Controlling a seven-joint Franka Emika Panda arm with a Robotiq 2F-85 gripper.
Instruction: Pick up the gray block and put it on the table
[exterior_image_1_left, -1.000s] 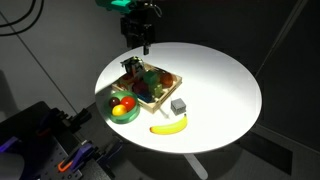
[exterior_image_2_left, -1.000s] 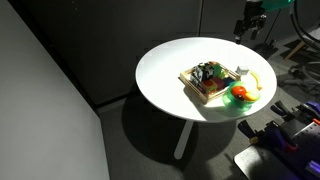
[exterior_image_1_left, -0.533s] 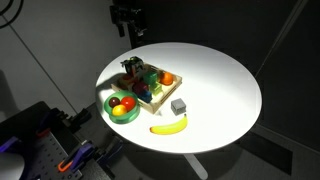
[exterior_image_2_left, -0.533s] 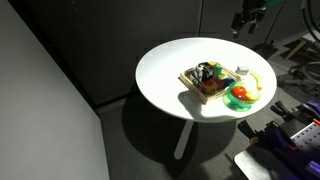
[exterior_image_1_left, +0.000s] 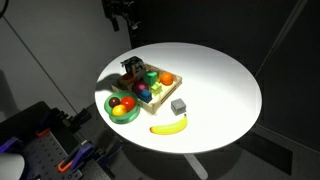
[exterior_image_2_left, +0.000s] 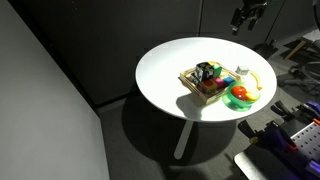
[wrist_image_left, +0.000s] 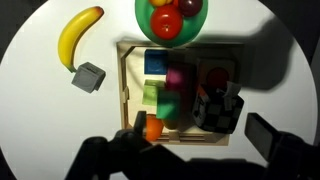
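Observation:
The gray block (exterior_image_1_left: 179, 105) is a small plain cube resting on the white round table (exterior_image_1_left: 215, 80), between the wooden tray (exterior_image_1_left: 150, 85) and the banana (exterior_image_1_left: 170, 126). It also shows in the other exterior view (exterior_image_2_left: 242, 71) and in the wrist view (wrist_image_left: 88, 77). My gripper (exterior_image_1_left: 125, 22) hangs high above the table's far edge, well away from the block. In the wrist view its jaws (wrist_image_left: 200, 128) are apart and hold nothing. The gripper (exterior_image_2_left: 244, 17) also shows at the top of an exterior view.
The tray (wrist_image_left: 130, 95) holds several coloured blocks and a dark checkered object (wrist_image_left: 218, 108). A green bowl (exterior_image_1_left: 123, 108) with red and orange fruit stands next to the tray. The yellow banana (wrist_image_left: 78, 35) lies near the table's front edge. Equipment stands on the floor around the table.
The gripper has moved up and off toward the far edge of the table, away from the tray. The gray block, tray, bowl and banana have not moved.

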